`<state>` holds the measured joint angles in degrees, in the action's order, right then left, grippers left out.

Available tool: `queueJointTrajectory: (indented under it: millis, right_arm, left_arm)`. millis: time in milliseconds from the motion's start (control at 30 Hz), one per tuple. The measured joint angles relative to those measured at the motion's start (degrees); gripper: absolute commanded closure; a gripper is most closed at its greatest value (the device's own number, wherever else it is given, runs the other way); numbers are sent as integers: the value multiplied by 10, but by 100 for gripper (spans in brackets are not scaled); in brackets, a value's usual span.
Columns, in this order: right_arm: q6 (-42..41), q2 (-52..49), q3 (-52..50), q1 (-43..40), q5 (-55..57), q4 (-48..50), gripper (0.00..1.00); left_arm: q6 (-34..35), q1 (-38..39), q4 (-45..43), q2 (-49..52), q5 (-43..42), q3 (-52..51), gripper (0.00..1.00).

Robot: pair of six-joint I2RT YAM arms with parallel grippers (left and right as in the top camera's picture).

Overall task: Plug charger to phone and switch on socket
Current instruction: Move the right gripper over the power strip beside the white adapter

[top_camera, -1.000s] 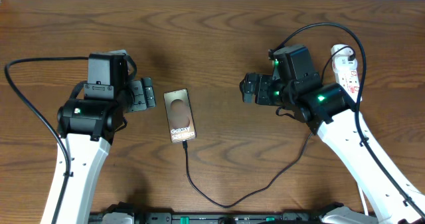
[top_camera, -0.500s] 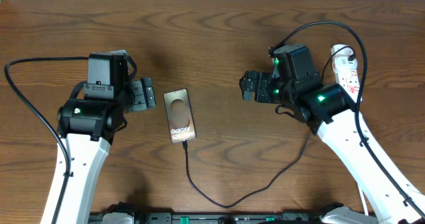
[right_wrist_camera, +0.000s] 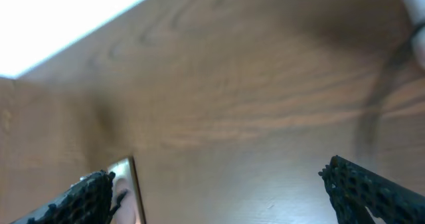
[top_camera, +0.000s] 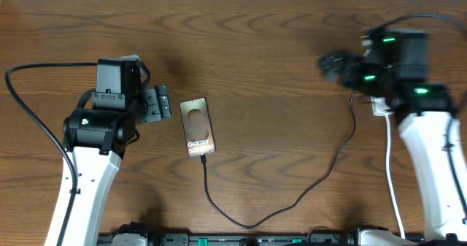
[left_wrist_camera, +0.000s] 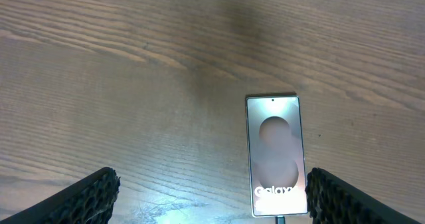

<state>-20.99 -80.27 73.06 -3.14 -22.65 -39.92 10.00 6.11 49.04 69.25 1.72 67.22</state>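
Observation:
The phone [top_camera: 198,126] lies flat on the wooden table, screen up, just right of my left gripper [top_camera: 162,104], which is open and empty. In the left wrist view the phone [left_wrist_camera: 275,154] lies between the open fingers [left_wrist_camera: 212,201], near the right one. The charger [top_camera: 248,224], a thin black cable, has its tip at the phone's bottom edge [top_camera: 203,157] and loops toward the right arm. My right gripper [top_camera: 332,62] is open and empty, blurred, above the far right table. The socket [top_camera: 379,106] is mostly hidden under the right arm. The right wrist view [right_wrist_camera: 229,197] shows the phone's edge [right_wrist_camera: 129,191].
A white cord [top_camera: 390,173] runs down the right side beside the right arm. A black robot cable [top_camera: 29,114] loops at the far left. The table's far edge [right_wrist_camera: 66,24] shows bright in the right wrist view.
My right arm has swung right and back, from mid-table to over the socket, still open. The phone, charger and left arm have not moved.

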Motion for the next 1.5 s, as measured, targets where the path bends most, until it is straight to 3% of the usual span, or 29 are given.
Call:
queueJointTrajectory:
  millis: [267, 667, 767, 933, 1067, 1500]
  right_arm:
    - [95, -6, 19, -171, -91, -43, 1]
    - [154, -26, 31, -203, -106, -41, 1]
    - [173, -89, 111, -203, -126, -100, 1]
    - [234, -262, 379, -203, -133, -304, 1]
    - [271, -364, 516, -203, -100, -390, 1]
    - [347, -496, 545, -203, 0, -416, 1]
  left_arm:
    - [0, 0, 0, 0, 0, 0, 9]
    - [0, 0, 0, 0, 0, 0, 9]
    - [0, 0, 0, 0, 0, 0, 9]
    - [0, 0, 0, 0, 2, 0, 9]
    - [0, 0, 0, 0, 2, 0, 9]
    - [0, 0, 0, 0, 2, 0, 9]
